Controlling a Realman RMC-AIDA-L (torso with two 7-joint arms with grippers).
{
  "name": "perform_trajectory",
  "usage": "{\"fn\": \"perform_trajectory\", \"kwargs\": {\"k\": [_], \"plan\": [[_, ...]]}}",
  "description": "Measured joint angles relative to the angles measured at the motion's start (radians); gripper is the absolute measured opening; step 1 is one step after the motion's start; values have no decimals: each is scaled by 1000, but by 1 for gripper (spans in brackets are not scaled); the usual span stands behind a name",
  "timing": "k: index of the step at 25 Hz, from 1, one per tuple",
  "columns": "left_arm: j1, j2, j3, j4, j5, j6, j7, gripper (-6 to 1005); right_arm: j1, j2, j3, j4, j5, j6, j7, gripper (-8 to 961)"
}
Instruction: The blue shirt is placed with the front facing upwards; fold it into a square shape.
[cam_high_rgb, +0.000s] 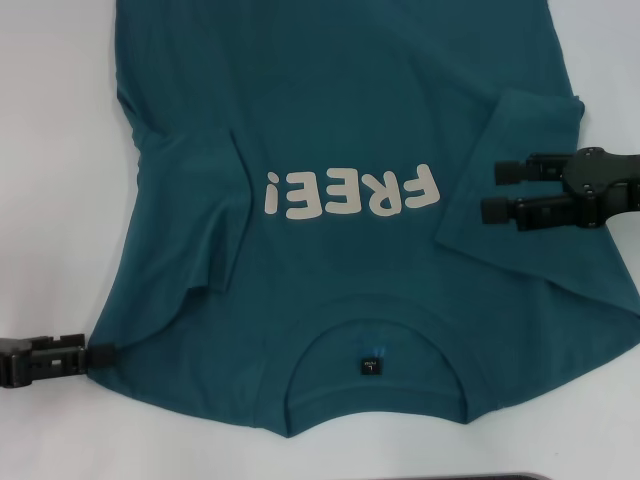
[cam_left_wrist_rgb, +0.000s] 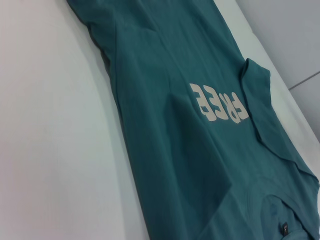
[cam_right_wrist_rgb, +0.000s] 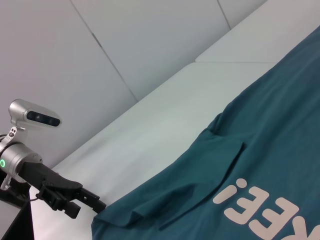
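Blue shirt (cam_high_rgb: 340, 130) lies spread front-up on the white desk (cam_high_rgb: 50, 180), its collar (cam_high_rgb: 375, 345) toward the robot and the white "FREE!" lettering (cam_high_rgb: 352, 193) reading upside down in the head view. A small black label (cam_high_rgb: 371, 364) sits just inside the collar. Both short sleeves are folded inward over the chest: the sleeve on the robot's left (cam_high_rgb: 195, 215) lies as a rumpled flap just beside the "!" end of the lettering, and the sleeve on the robot's right (cam_high_rgb: 505, 160) lies as an angled flap just beside the "F".

Left gripper (cam_high_rgb: 100, 352) is low on the desk at the shirt's shoulder edge on the robot's left, near the collar side. Its tips touch the cloth edge and are spread apart; the right wrist view shows the same gripper (cam_right_wrist_rgb: 97, 204) meeting a corner of the fabric, but whether cloth lies between the tips cannot be told.

Right gripper (cam_high_rgb: 495, 190) sits over the folded right sleeve, pointing toward the lettering. Its 2 fingers (cam_high_rgb: 512, 170) are spread apart, 1 farther from the robot than the other, with nothing between them. They hang clear above the fabric.

The left wrist view shows the shirt (cam_left_wrist_rgb: 200, 130) stretching away across the desk (cam_left_wrist_rgb: 50, 125), with the right sleeve's fold (cam_left_wrist_rgb: 257, 100) beside the lettering.
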Motion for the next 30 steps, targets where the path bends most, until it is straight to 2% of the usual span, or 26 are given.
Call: {"fn": "perform_trajectory", "kwargs": {"k": [15, 25, 30], "plan": [[-13, -2, 8, 11, 28, 6, -1, 886, -3, 0, 12, 0, 2, 4, 2, 924], [-76, -12, 2, 10, 23, 84, 5, 886, 0, 1, 12, 0, 2, 2, 4, 925], [-77, -10, 1, 5, 25, 84, 3, 886, 1, 2, 12, 0, 2, -2, 4, 925]]}}
